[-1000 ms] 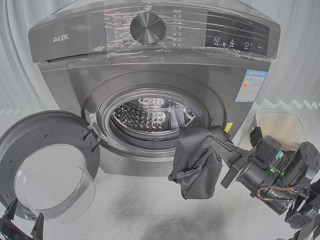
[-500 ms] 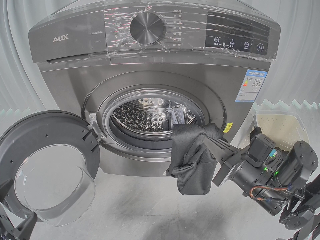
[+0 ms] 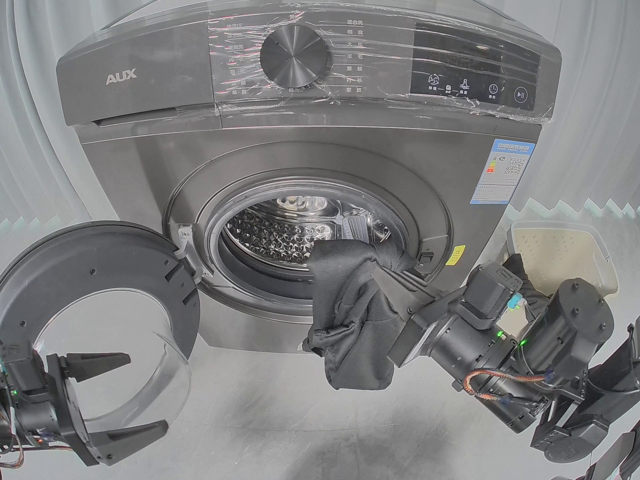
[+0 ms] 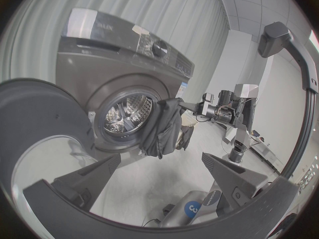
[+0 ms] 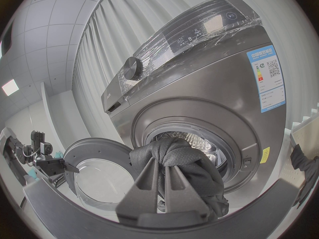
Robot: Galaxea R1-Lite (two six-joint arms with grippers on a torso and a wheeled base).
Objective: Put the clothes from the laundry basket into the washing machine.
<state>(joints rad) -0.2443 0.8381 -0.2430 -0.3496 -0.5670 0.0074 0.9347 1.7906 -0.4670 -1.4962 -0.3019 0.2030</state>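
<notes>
A black garment (image 3: 350, 315) hangs bunched from my right gripper (image 3: 385, 269), which is shut on its top fold right at the lower right rim of the washing machine's (image 3: 300, 155) round drum opening (image 3: 303, 235). In the right wrist view the fingers (image 5: 176, 180) pinch the black garment (image 5: 179, 160) in front of the drum. The garment's lower part dangles outside, below the rim. My left gripper (image 3: 123, 395) stands open low on the left, in front of the swung-out door (image 3: 93, 281). The laundry basket (image 3: 567, 251) sits right of the machine with dark cloth (image 5: 304, 163) over its edge.
The door with its clear bowl window is swung fully open to the left. Grey floor lies bare in front of the machine. Pale curtains hang behind and beside it. In the left wrist view the right arm (image 4: 222, 108) holds the garment (image 4: 162, 126) before the drum.
My right gripper has carried the black garment left toward the drum opening. My left gripper has risen into view at the lower left, open.
</notes>
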